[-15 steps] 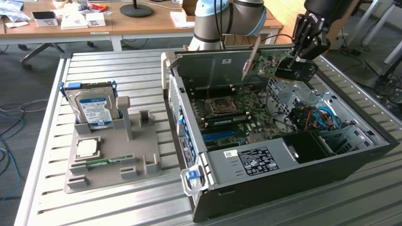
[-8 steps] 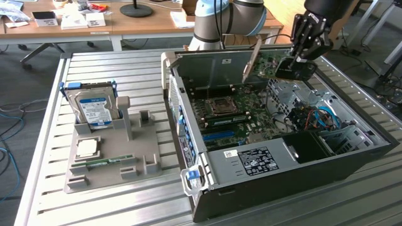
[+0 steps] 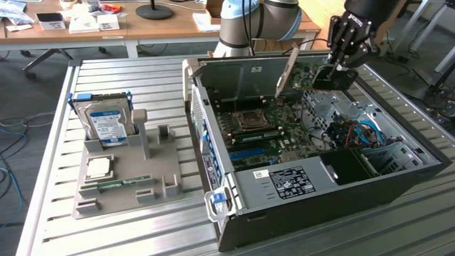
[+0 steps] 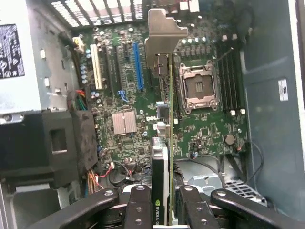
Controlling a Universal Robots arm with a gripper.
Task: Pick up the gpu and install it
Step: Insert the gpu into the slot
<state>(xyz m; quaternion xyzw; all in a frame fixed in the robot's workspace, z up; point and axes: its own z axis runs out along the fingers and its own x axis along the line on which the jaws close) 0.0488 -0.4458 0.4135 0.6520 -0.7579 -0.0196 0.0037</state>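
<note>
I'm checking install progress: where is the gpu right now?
The gpu is held in the gripper over the motherboard of the open computer case, right of centre in the exterior view.

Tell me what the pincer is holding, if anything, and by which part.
The gpu, clamped in the pincer across its flat faces at the end opposite its silver bracket.

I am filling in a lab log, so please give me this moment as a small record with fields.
gripper: gripper shut on the gpu
gpu position: held on edge over the motherboard, inside the open computer case
seated in slot: cannot tell
grey holder: at the exterior view's left, beside the case
on holder: hard drive upright, memory stick lying flat
</note>
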